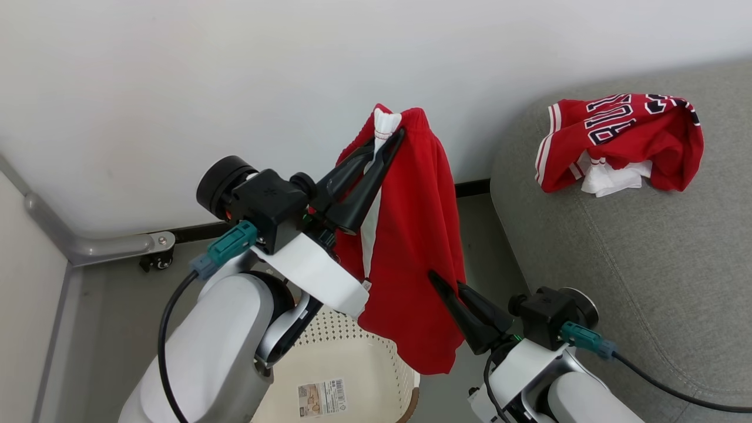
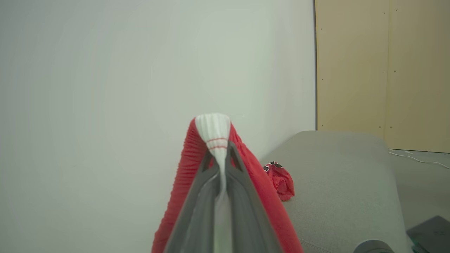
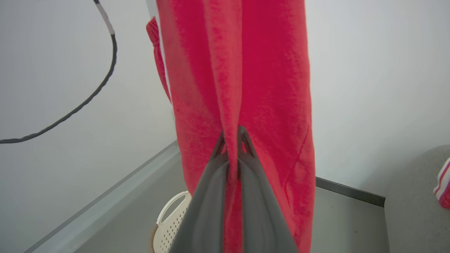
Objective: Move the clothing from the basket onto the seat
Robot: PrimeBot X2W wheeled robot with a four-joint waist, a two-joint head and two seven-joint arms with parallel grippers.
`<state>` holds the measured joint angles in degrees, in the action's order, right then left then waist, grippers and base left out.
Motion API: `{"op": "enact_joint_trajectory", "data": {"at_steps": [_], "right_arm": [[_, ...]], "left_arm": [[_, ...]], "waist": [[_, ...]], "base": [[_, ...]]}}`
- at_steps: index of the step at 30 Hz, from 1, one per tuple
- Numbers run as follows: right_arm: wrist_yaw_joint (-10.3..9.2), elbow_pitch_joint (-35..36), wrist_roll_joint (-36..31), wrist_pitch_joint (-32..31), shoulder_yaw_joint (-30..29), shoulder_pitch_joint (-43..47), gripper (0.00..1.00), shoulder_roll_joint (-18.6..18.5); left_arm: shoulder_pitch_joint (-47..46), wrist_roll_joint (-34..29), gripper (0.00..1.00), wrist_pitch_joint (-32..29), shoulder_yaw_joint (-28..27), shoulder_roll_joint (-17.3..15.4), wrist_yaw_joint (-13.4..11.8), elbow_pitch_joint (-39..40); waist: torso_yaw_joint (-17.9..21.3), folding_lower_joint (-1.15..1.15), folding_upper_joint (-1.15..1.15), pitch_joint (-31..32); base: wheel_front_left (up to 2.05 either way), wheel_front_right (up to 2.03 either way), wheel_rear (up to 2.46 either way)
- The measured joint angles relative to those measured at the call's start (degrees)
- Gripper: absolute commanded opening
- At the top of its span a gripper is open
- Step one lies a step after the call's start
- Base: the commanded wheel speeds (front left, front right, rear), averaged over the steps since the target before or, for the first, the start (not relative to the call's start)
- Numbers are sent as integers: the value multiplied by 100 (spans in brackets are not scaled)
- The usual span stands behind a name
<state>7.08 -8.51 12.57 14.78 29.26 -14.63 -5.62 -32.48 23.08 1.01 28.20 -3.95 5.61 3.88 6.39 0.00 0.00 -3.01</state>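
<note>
Red shorts (image 1: 411, 235) with a white stripe hang in the air above the cream basket (image 1: 358, 358). My left gripper (image 1: 390, 138) is shut on their white waistband; the left wrist view has the waistband (image 2: 213, 131) pinched at the tips. Lower down, my right gripper (image 1: 437, 279) is shut on a fold of the shorts (image 3: 232, 88), seen pinched between its fingers (image 3: 225, 182) in the right wrist view. The red jersey (image 1: 623, 144) with dark lettering lies crumpled on the grey seat (image 1: 646, 282) at the right. A sticker shows on the basket's bottom.
A white wall stands close behind the shorts. A grey metal rail (image 1: 88, 244) with a small caster runs along the floor at the left. A black cable (image 1: 675, 388) trails from my right wrist over the seat. A beige panel (image 2: 383, 70) stands beyond the seat.
</note>
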Motion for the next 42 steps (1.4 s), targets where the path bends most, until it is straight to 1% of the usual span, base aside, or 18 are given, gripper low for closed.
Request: {"op": "enact_joint_trajectory", "data": {"at_steps": [1, 2, 3, 5, 6, 13, 28, 34, 42], "right_arm": [[0, -2, 3, 0, 7, -1, 0, -2], [0, -2, 3, 0, 12, -1, 0, -4], [0, -2, 4, 0, 13, -2, 0, -4], [0, -2, 4, 0, 9, -3, 0, -10], [0, -1, 4, 0, 2, -4, 0, -13], [0, 15, 3, 0, -121, -99, 0, -51], [0, 92, -30, 0, -292, -119, 0, -49], [0, 193, -132, -1, -536, -127, 0, -47], [0, 417, -319, 0, -1093, -105, 0, -31]], "left_arm": [[2, 0, 0, -20, -7, -8, -27, -8], [4, -1, 9, -29, -19, -18, -51, -19], [8, -2, 33, -62, -30, -25, -67, -31], [20, -2, 91, -97, -48, -52, -98, -52], [31, -1, 100, -126, -54, -69, -101, -57], [150, 36, 100, -439, -48, -179, -116, -121], [151, 58, 100, -549, -97, -274, -152, 70], [151, 58, 100, -576, -98, -313, -152, 103], [145, 146, 100, -616, 60, -265, -119, 125]], "waist": [[3, 0, 0, -3], [7, 0, 0, -7], [11, 0, 0, -11], [20, 0, 0, -23], [25, 0, 0, -31], [51, 0, 0, -92], [106, 0, 0, -266], [168, 0, 0, -307], [356, 0, 0, -359]], "base": [[0, 0, 0], [0, 0, 0], [0, 0, 0], [0, 0, 0], [0, 0, 0], [0, 0, 0], [0, 0, 0], [0, 0, 0], [0, 0, 0]]}}
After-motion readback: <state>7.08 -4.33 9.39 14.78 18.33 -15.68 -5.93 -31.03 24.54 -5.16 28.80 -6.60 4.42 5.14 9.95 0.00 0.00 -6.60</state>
